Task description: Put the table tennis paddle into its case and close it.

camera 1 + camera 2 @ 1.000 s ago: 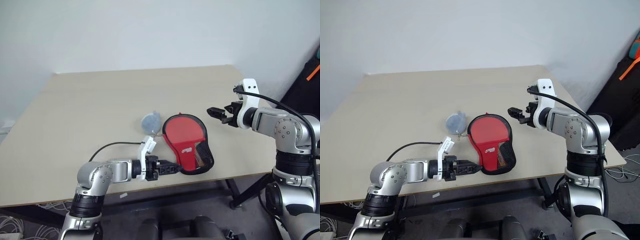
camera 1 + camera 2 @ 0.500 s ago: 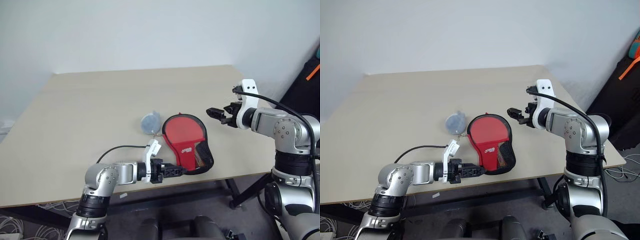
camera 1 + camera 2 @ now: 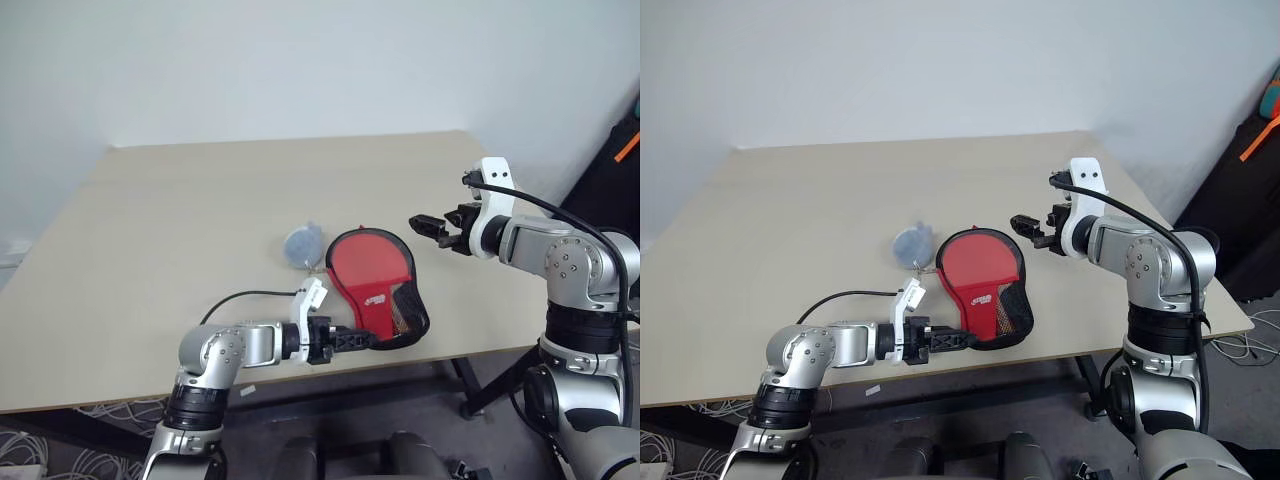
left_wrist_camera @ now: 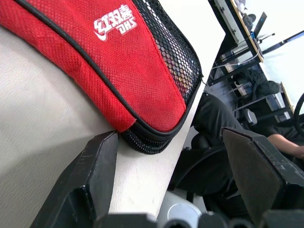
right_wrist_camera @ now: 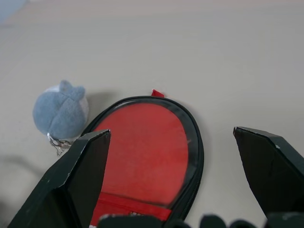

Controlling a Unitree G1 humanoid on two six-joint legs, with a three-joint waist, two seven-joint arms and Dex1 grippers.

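Near the front edge of the table, the left gripper lies low and almost level, its jaws parted with nothing between them, pointing at the narrow handle end of the case. From the left wrist view, one black finger sits just beside the zipped corner of the case, perhaps touching it, though the angle is too poor to be sure. Just left of the case's round end rests a small grey-blue plush tag, joined to it by a short chain.

The case lies flat, close to the front edge, and the table tennis paddle appears already inside: its red face shows through the clear half, ringed by black trim. What remains, by my reading, is closing the zip. The left fingers should come round the zipper corner rather than shove it, since a push could slide the case along the table or off the edge.

Further right, the right gripper hovers above the table near the case's round end, jaws wide and empty. It would do well to come down and pin that end while the left works the zip.
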